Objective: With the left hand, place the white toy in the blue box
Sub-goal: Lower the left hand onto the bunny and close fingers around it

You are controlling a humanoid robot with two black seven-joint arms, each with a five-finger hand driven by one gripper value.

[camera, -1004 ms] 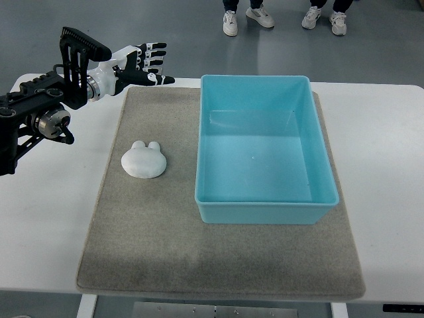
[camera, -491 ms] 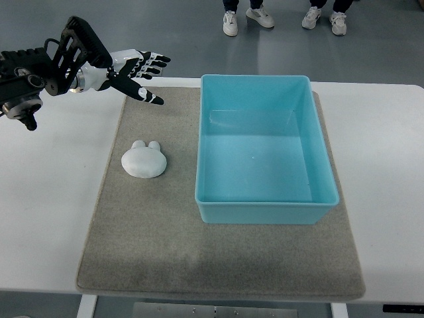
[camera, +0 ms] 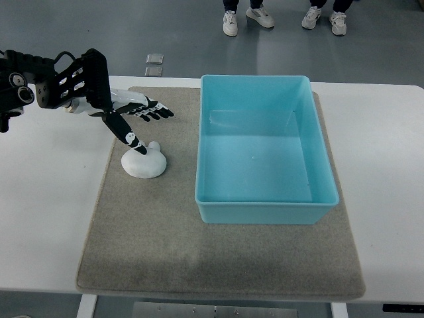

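Observation:
A white rabbit-shaped toy [camera: 144,162] lies on the grey mat [camera: 152,238], left of the blue box [camera: 262,152]. My left hand [camera: 140,120] hangs just above the toy's far edge with fingers spread, thumb pointing down at the toy's ears, holding nothing. Its black arm [camera: 53,86] comes in from the upper left. The blue box stands open and has nothing inside. The right arm does not show.
The mat lies on a white table [camera: 46,218]. Several people's shoes [camera: 285,18] stand on the floor beyond the far table edge. Two small square tiles [camera: 153,63] sit on the floor there.
My left hand has dropped down and toward me, from over the mat's far left corner to just above the toy. The toy and the box have not moved.

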